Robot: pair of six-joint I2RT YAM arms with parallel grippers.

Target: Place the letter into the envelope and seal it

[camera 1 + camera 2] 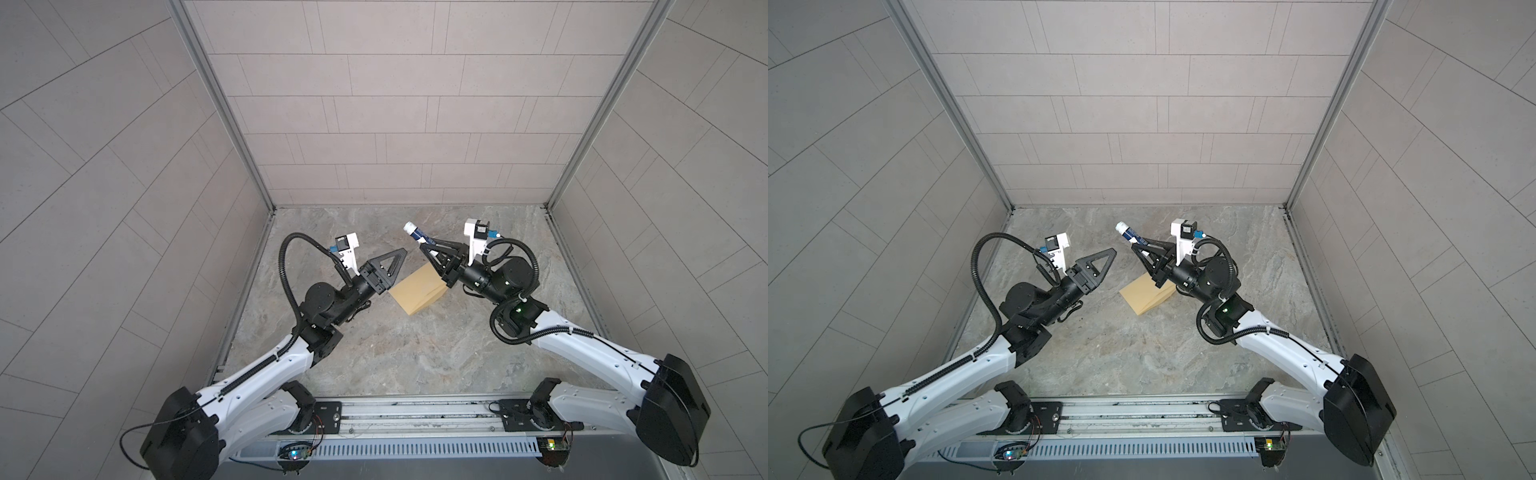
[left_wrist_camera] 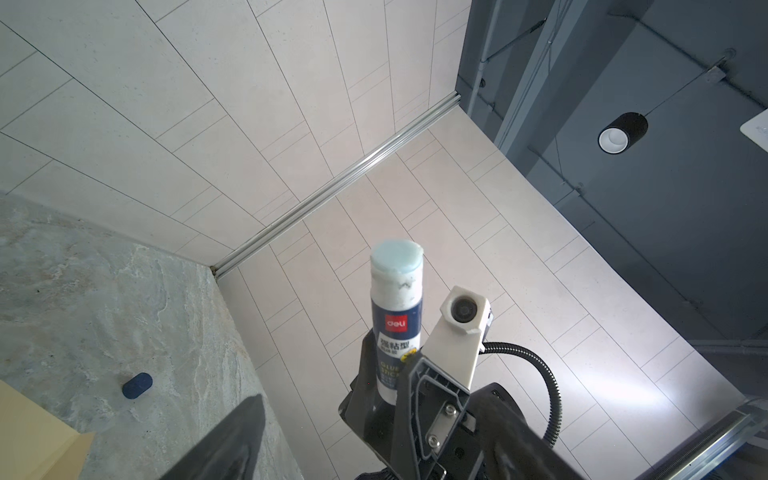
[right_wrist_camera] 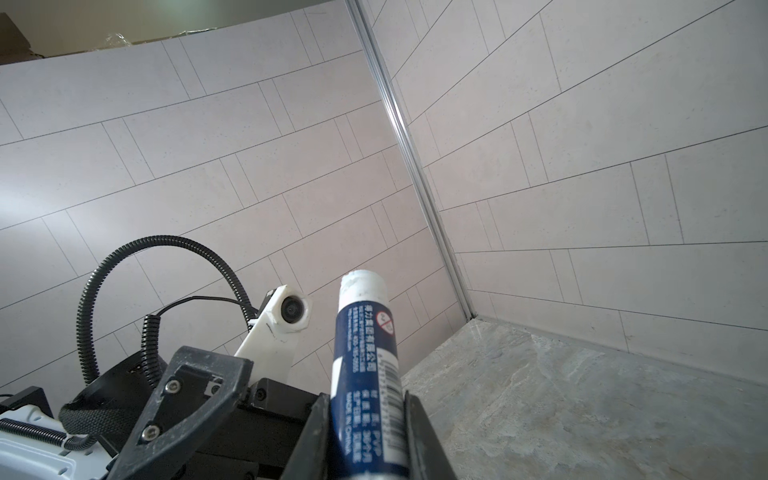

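Half done, seemingly: right gripper (image 3: 365, 409) clamps an uncapped glue stick (image 2: 397, 307), left gripper (image 1: 400, 255) gapes empty, envelope (image 1: 419, 293) mid-frame (letter unseen); sealing remains.

There is one envelope (image 1: 417, 290), one glue stick (image 1: 417, 233) with its tip bare, and one small dark blue cap (image 2: 137, 385).

In a top view the envelope (image 1: 417, 293) lies mid-frame on the table (image 1: 374, 353), with the glue stick (image 1: 415, 232) higher in the frame.
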